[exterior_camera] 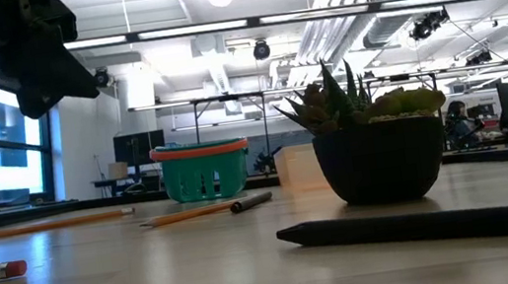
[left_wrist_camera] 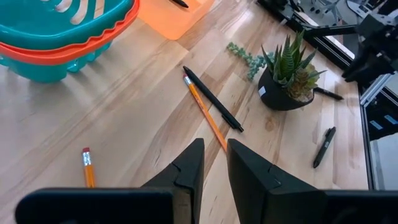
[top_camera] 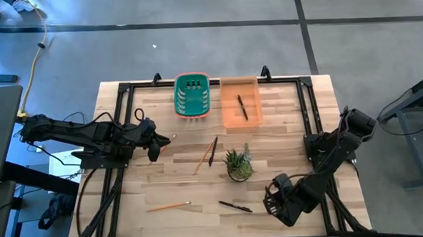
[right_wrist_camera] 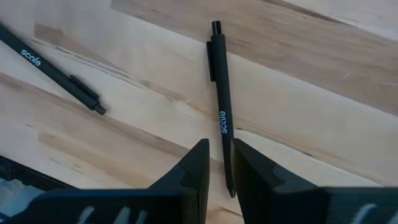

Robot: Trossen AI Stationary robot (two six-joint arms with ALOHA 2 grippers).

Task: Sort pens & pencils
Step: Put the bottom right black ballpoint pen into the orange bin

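Front pen (exterior_camera: 425, 222) lies nearest the low camera, flat on the table (top_camera: 283, 129), near edge, just left of the right arm.

Left to right:
- Left gripper (left_wrist_camera: 214, 146): hovers over the left-middle of the table, fingers a narrow gap apart, nothing between them. Looks parked.
- Front-left pencil (top_camera: 168, 205): alone, near edge, well apart from everything else.
- Teal basket (top_camera: 192, 96): far edge, left of centre. Nothing is in it.
- Centre pencil (top_camera: 203, 156) and centre pen (top_camera: 213, 151): side by side mid-table, far ends almost touching, just left of the potted plant (top_camera: 238, 165).
- Orange bin (top_camera: 229, 118): far edge, just right of the basket, one binned pen (top_camera: 242, 107) inside.
- Right gripper (right_wrist_camera: 217, 146): low over the near right of the table, narrow gap, holding nothing. Right wrist view shows a pen under it (right_wrist_camera: 221, 106), one end of the barrel running into the finger gap, and a second pen (right_wrist_camera: 56, 71) beside it.

Step, my read: early in the sort, right arm on approach to a pen pick.

Next move needs: open wider, drop to the wood, close across the barrel mid-length rather than along it, lift, carry to the orange bin. Thin barrel flat on the table means little finger clearance. Pencils presumably go to the basket.
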